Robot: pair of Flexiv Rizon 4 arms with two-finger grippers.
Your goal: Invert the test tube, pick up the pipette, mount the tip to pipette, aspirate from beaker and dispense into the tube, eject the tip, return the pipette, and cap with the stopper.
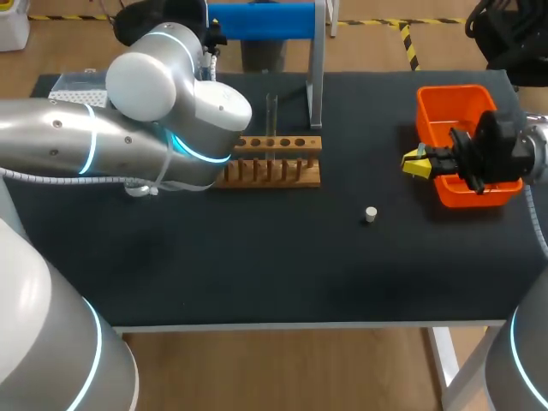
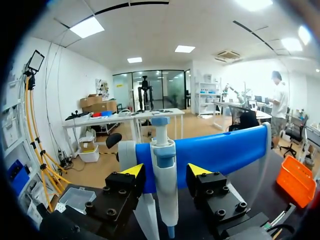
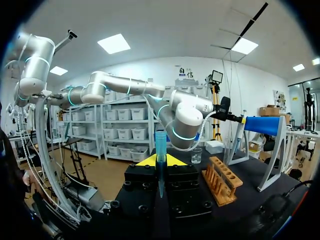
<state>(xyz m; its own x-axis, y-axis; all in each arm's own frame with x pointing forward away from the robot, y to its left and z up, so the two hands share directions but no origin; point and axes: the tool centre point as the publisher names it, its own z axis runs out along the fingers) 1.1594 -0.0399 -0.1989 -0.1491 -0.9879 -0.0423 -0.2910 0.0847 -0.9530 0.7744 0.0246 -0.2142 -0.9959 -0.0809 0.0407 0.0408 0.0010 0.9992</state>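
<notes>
The white and blue pipette [image 2: 164,165] hangs on the blue bar [image 2: 220,147] of its stand. My left gripper [image 2: 166,171] is half open around it, one yellow-tipped finger at each side. My right gripper [image 1: 414,163] hovers in front of the orange bin, shut on an upright blue pipette tip [image 3: 160,150]. The clear test tube [image 1: 271,116] stands upright in the wooden rack [image 1: 274,163]. A small white stopper [image 1: 370,214] lies on the black mat. The beaker [image 3: 196,155] sits beyond the rack and is hidden by my left arm in the head view.
An orange bin [image 1: 445,103] stands at the right, behind my right gripper. A tip box [image 1: 73,86] is at the back left. The stand's metal post [image 1: 316,68] rises just behind the rack. My left arm [image 1: 128,145] spans the table's left half.
</notes>
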